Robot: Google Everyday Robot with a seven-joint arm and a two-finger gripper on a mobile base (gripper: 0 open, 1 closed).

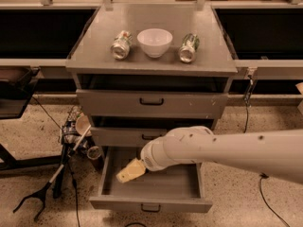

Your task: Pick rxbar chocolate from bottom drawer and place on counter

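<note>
The bottom drawer (pixel 150 204) is pulled open at the foot of the grey cabinet. My gripper (pixel 125 175), pale yellow at the end of the white arm (pixel 189 148), reaches down into the left part of that drawer, just above its floor. The rxbar chocolate does not show; the arm and gripper hide part of the drawer's inside. The counter (pixel 151 18) is the cabinet's flat grey top.
On the counter stand a white bowl (pixel 154 41) with a can (pixel 121 45) lying to its left and another can (pixel 188 48) to its right. The top drawer (pixel 151 103) is shut. Cables and a black stand (pixel 66 150) clutter the floor to the left.
</note>
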